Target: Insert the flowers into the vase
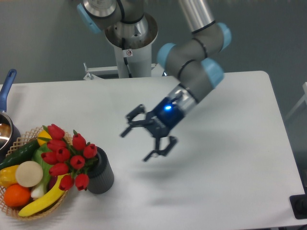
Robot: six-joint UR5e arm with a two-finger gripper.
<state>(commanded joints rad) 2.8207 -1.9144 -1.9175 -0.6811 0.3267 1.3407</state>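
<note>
The flowers (pixel 64 156), a bunch of red tulip buds, stick out of the vase (pixel 100 174) and lean left over the basket. The vase is a short dark grey cylinder standing upright on the white table near the front left. My gripper (pixel 139 143) hangs open above the table, to the right of the vase and apart from it, with nothing between its fingers. The stems are hidden inside the vase.
A wicker basket (pixel 27 136) with banana, orange, cucumber and other produce sits at the front left, touching the flowers. A metal pot with a blue handle (pixel 6 86) is at the left edge. The robot base (pixel 130 36) stands behind the table.
</note>
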